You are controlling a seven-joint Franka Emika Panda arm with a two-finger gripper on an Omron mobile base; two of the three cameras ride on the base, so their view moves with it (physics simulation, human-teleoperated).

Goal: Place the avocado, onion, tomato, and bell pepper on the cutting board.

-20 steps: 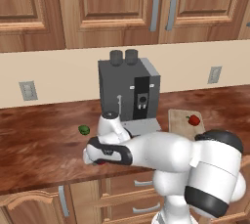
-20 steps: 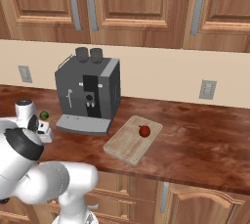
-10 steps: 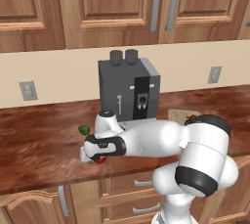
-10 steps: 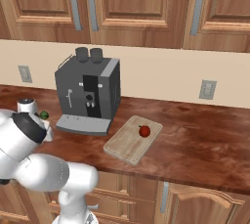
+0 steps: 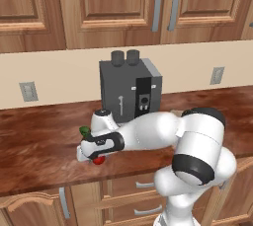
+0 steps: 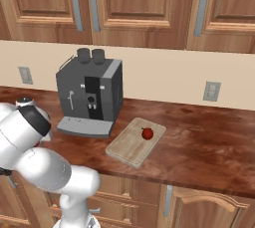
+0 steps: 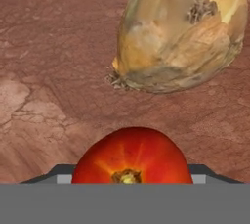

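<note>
Pincer (image 5: 95, 157): low over the table at the left end, pointing down at a red fruit; the tips are hidden by the fruit, so I cannot tell whether it is spread or pinching.
Tomato (image 7: 132, 157): smooth and red, right at the pincer in the hand view, its small stem scar facing the camera; in the left base view a red patch shows under the hand.
Onion (image 7: 183, 32): tan bulb lying on its side on the table, just beyond the tomato in the hand view, apart from it.
Bell pepper (image 6: 147, 133): red, sitting on the cutting board, toward the board's far right part.
Cutting board (image 6: 128, 146): pale wood, flat on the table right of the coffee machine, set at an angle.
Avocado (image 5: 85, 131): a dark green bit showing just behind the hand, on the table.
Coffee machine (image 5: 129, 91): dark grey, against the wall behind the arm.
Table (image 5: 34, 141): dark reddish-brown top.
</note>
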